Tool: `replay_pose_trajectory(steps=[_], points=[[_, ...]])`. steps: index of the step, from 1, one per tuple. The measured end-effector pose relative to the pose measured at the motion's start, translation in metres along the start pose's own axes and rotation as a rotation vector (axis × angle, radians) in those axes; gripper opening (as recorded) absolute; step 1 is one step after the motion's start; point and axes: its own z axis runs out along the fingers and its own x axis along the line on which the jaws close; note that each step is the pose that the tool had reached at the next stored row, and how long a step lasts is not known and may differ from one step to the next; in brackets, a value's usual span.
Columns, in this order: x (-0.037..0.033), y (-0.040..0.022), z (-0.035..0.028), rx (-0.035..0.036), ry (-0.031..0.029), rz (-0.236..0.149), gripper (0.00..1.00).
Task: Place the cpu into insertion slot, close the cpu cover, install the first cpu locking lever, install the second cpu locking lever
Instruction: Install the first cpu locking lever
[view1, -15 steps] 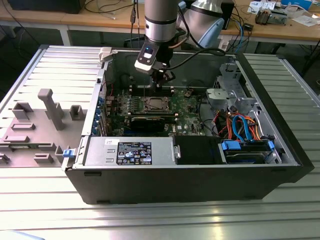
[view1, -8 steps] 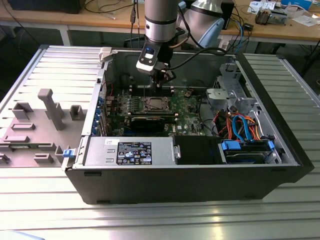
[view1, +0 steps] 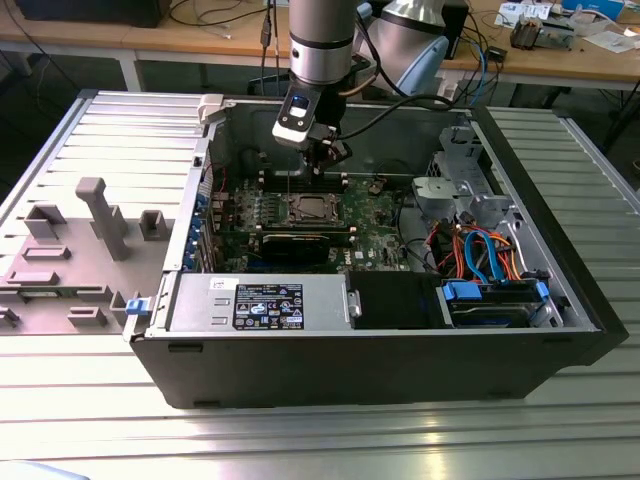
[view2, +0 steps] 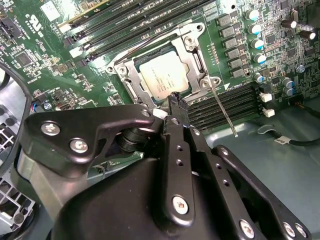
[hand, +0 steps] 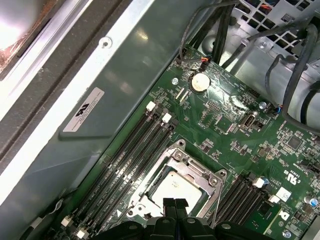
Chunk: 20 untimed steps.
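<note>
Silvery-grey cpu (view2: 164, 80) is sitting in the insertion slot (view2: 121, 70), with the cpu cover (view2: 192, 52) lying over it. Tool (hand: 174, 204), fingertips pinched shut and empty, is hovering beside the locking lever (view2: 223, 114). Judgement: the tool should be pressing steadily on the rod, off the chip.

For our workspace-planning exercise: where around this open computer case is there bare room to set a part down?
Bare: the ribbed table along the case's near side, and at the exterior view's right. Crowded: the cpu by the gripper, and the cables.
</note>
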Motion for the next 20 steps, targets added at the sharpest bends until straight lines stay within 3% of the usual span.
replay_pose_trajectory(steps=[8,20], points=[[0.0000,0.0000,0.0000,0.0000,0.0006,-0.019,0.11],[0.0000,0.0000,0.0000,0.0001,0.0030,-0.108,0.11]])
